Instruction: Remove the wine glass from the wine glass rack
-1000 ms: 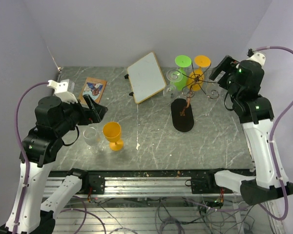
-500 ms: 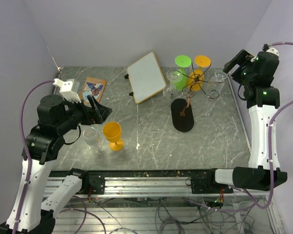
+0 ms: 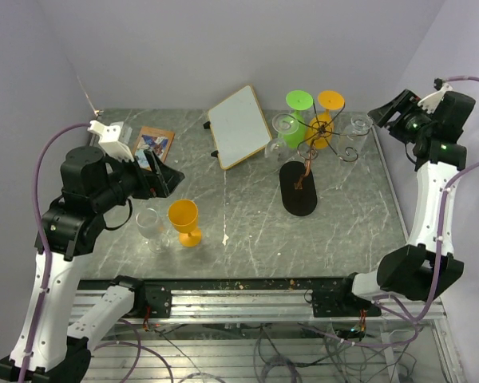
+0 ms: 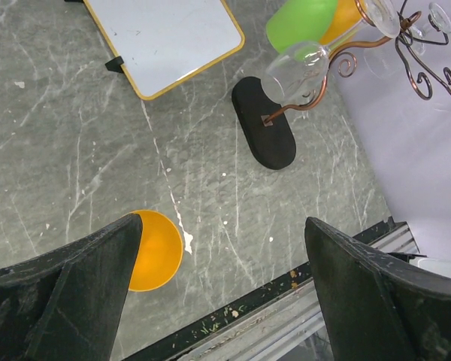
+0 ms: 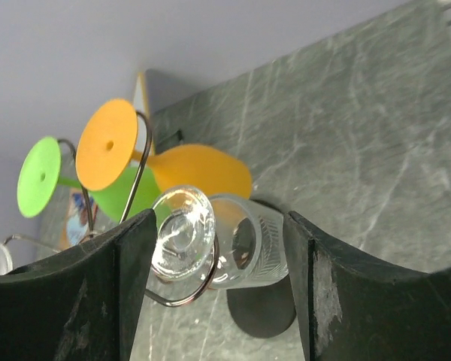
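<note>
While an orange glass (image 3: pixel 184 217) and a clear glass (image 3: pixel 148 223) already stand at the counter's (image 3: pixel 247 239) 8 o'clock, the job looks unfinished. A wine glass (image 5: pixel 183 232) hangs upside down from the rack's (image 3: pixel 298 190) 2 o'clock curl. The right fingers (image 3: pixel 381 114) are spread wide and flank it in the wrist view, apparently without touching. The left fingers (image 3: pixel 166 176) gape wide too, empty, above the counter at 9 o'clock.
</note>
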`<state>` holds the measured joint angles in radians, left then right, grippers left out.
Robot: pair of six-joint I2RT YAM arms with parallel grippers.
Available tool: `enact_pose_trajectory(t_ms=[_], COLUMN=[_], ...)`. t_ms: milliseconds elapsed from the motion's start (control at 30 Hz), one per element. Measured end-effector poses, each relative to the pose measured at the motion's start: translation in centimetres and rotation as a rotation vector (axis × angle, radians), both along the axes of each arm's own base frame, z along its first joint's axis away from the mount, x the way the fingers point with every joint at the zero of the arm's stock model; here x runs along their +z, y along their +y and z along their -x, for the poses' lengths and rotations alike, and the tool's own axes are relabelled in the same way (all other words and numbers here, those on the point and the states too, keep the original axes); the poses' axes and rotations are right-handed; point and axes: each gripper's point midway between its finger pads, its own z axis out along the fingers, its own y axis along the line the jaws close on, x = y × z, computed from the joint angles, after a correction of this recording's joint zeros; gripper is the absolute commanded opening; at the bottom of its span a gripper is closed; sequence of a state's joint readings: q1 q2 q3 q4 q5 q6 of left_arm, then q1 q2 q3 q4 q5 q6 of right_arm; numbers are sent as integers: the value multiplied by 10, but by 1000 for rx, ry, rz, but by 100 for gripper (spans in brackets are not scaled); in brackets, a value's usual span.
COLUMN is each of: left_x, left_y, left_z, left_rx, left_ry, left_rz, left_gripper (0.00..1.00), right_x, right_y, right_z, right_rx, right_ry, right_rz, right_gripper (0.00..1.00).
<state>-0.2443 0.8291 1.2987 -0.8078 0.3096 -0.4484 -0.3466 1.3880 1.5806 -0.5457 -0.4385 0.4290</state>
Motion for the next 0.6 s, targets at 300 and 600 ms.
enact_pose_trajectory(t_ms=[300, 600], left_x=[2, 0], left_y=[-17, -27], left_z=[3, -1], left_rx=[-88, -133], left_ry=[23, 52], left_rz=[58, 80], left_gripper=[100, 99], right_x=[-18, -28], right_y=[24, 29], right_z=[-5, -9], right_rx=[202, 267], right_ry=[-2, 10], right_rz=[-92, -102], right_gripper=[67, 59])
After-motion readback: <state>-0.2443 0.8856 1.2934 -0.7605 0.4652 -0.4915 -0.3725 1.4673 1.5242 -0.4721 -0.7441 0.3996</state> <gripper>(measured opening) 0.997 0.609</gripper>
